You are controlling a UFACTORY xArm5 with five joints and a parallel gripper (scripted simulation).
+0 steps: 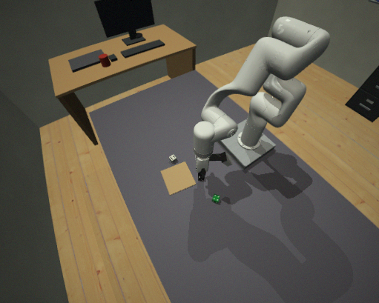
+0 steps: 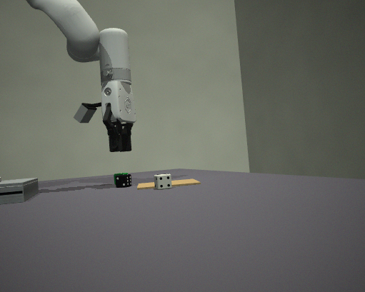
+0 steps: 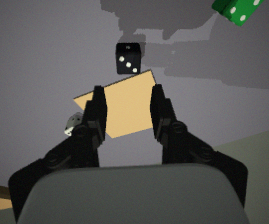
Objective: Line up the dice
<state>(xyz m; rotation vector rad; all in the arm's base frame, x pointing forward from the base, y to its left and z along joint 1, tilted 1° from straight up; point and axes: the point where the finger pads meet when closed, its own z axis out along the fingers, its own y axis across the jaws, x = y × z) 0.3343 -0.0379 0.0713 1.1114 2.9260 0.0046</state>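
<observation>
My gripper [image 2: 120, 147] hangs well above the floor, half open, with nothing between its fingers. A black die [image 2: 123, 180] lies on the grey carpet just off the near corner of the tan mat [image 1: 178, 178]; in the wrist view it sits ahead of my fingertips. A green die [image 1: 216, 198] lies on the carpet, apart from the mat, and shows at the top right of the wrist view [image 3: 237, 11]. A white die [image 1: 173, 158] lies on the carpet beside the mat's other side. In the top view my gripper [image 1: 201, 172] hides the black die.
The robot's grey base plate [image 1: 249, 147] stands on the carpet close behind the gripper. A wooden desk [image 1: 120, 58] with a monitor stands far back. A dark filing cabinet [image 1: 374, 93] is at the right wall.
</observation>
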